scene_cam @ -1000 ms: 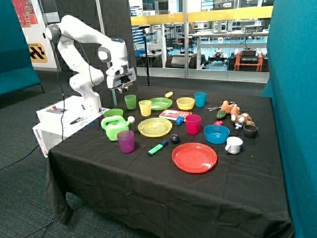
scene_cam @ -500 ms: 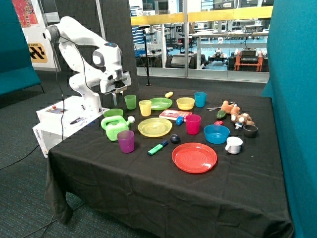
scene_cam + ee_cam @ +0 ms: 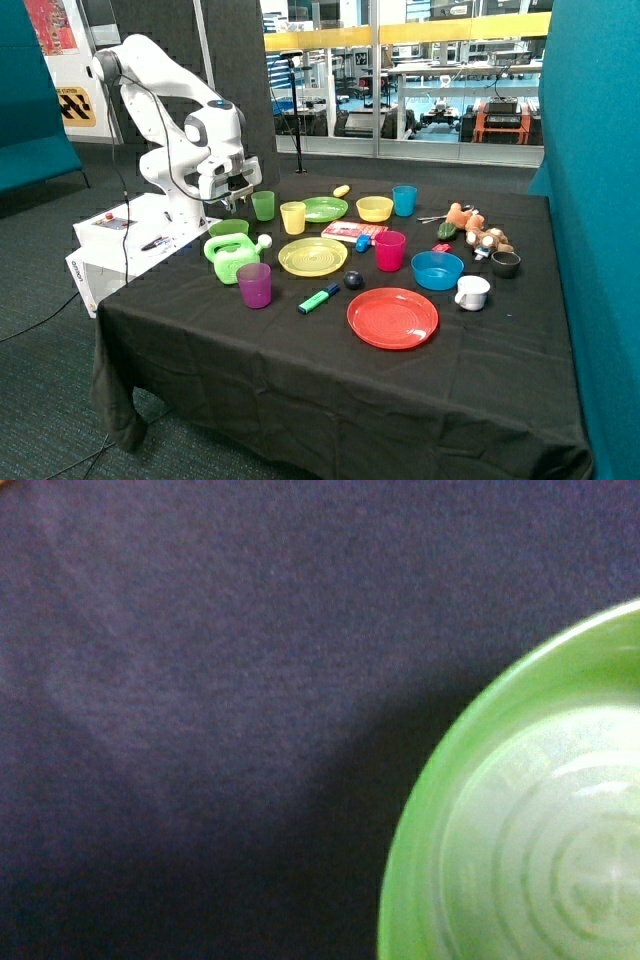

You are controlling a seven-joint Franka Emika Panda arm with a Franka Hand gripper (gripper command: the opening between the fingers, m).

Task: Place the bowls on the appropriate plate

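The light green bowl [image 3: 229, 228] sits on the black cloth at the table's back corner nearest the robot base, behind the green watering can [image 3: 232, 256]. My gripper [image 3: 236, 203] hangs just above it, beside the green cup [image 3: 263, 205]. In the wrist view the green bowl [image 3: 530, 830] fills one corner, close below, empty, with black cloth around it. The yellow bowl [image 3: 375, 208] stands at the back between the green plate [image 3: 323, 209] and the blue cup [image 3: 404, 200]. The yellow plate [image 3: 313, 257] lies mid-table.
A yellow cup [image 3: 293, 217], purple cup [image 3: 254, 285], pink cup [image 3: 389, 250], green marker [image 3: 318, 300], red plate [image 3: 392, 318], blue bowl [image 3: 437, 270], white cup [image 3: 472, 292] and a stuffed toy [image 3: 475, 230] are spread over the table.
The gripper has come down and swung away from the green cup toward the light green bowl. Nothing on the table has moved.
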